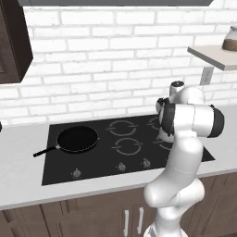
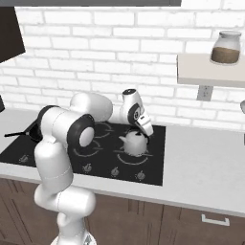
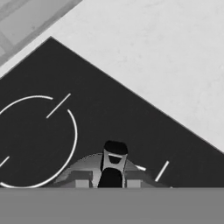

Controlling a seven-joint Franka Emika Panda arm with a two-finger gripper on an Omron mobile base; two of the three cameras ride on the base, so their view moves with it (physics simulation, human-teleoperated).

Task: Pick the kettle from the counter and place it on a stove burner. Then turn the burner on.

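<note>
I see the kettle [image 2: 134, 142] standing upright on the black glass cooktop [image 2: 154, 167], over a ring-marked stove burner [image 2: 143, 160] in the right-hand part of the hob nearest the bare counter [image 2: 206, 167]. In the hand view the kettle's rounded top [image 3: 87, 168] sits at the bottom edge, with its dark handle [image 3: 114, 151] rising between the fingertips. The gripper [image 2: 143, 130] is directly above the kettle, pointing down, with its jaws open around the dark handle; I read this as no grip on the kettle yet.

In the hand view a second burner ring [image 3: 37, 140] lies to the left of the kettle, unoccupied, and the pale counter slab fills the upper right beyond the cooktop edge.

In the left base view I see the arm's elbow in front of the kettle, so the kettle is mostly hidden there. A black frying pan [image 1: 77, 139] with a long handle rests on the left burner, well apart from the kettle. A row of small control knobs [image 1: 121, 166] runs along the front edge of the cooktop. A brown-tinted glass jar [image 2: 226, 48] stands on a wall shelf [image 2: 206, 72] above the counter to the right.
</note>
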